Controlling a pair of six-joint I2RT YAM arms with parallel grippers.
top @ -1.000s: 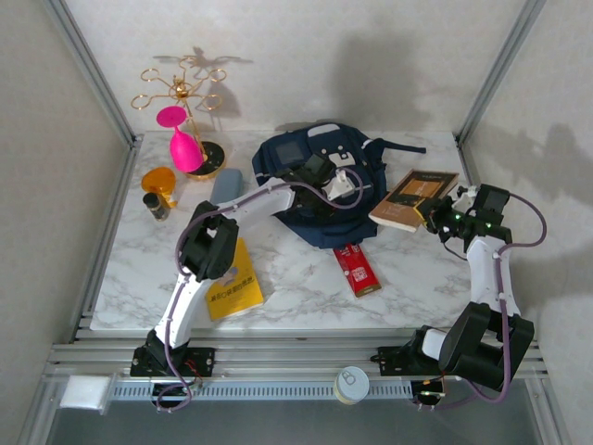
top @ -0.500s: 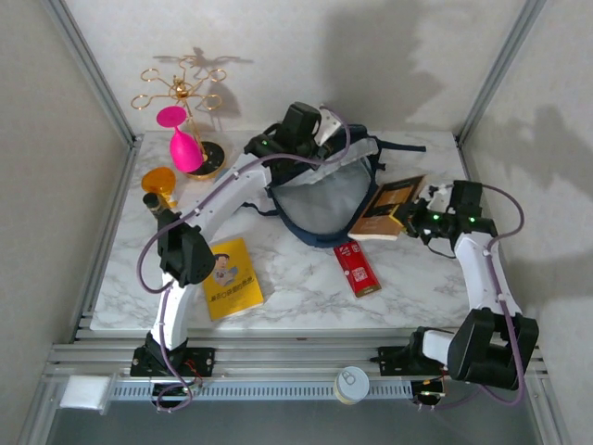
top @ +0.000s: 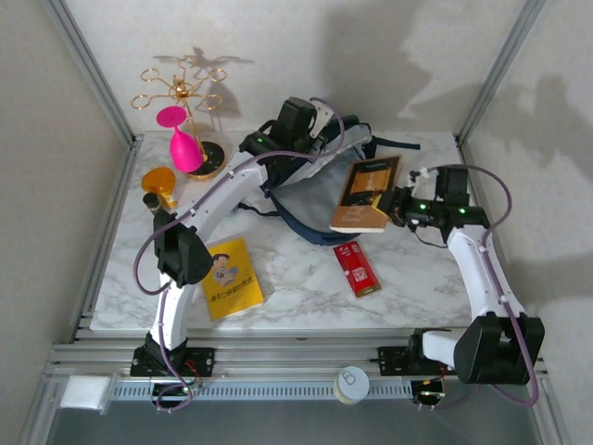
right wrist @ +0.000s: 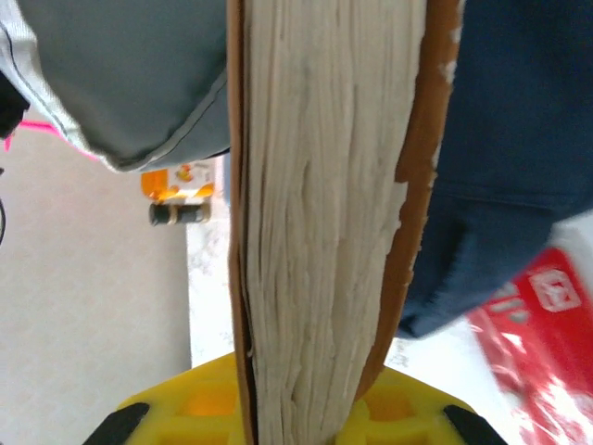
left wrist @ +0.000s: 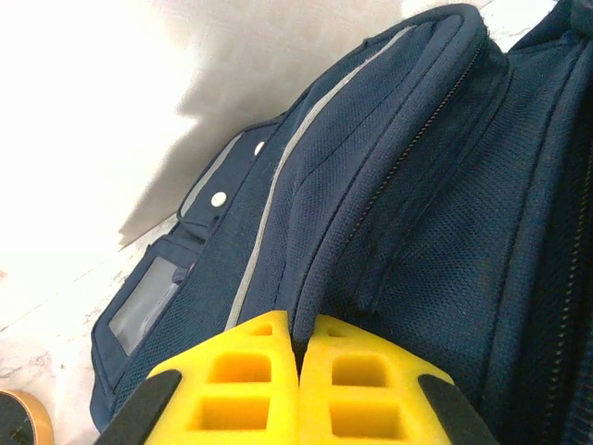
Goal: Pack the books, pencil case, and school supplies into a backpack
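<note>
My left gripper point(top: 298, 119) point(left wrist: 298, 326) is shut on a fold of the navy backpack point(top: 320, 195) point(left wrist: 417, 185) at its upper rim. It holds the mouth up, so the grey lining shows. My right gripper point(top: 397, 206) point(right wrist: 310, 380) is shut on the brown-black book point(top: 368, 190) point(right wrist: 324, 185) and holds it raised at the backpack's right edge, with the page edges facing the wrist camera. The yellow book point(top: 232, 278) lies flat at the front left. The red pack of school supplies point(top: 357, 269) point(right wrist: 537, 306) lies in front of the backpack. The pencil case is hidden.
A gold stand with a pink glass point(top: 185, 139) rises at the back left. Beside it stand an orange object point(top: 157, 178) and a small dark bottle point(top: 156, 206). A round tin point(top: 352, 385) sits on the front rail. Frame posts flank the table.
My left gripper has lifted the backpack's rim up and back, opening the mouth. My right gripper has carried the brown-black book leftward off the table to the backpack's edge.
</note>
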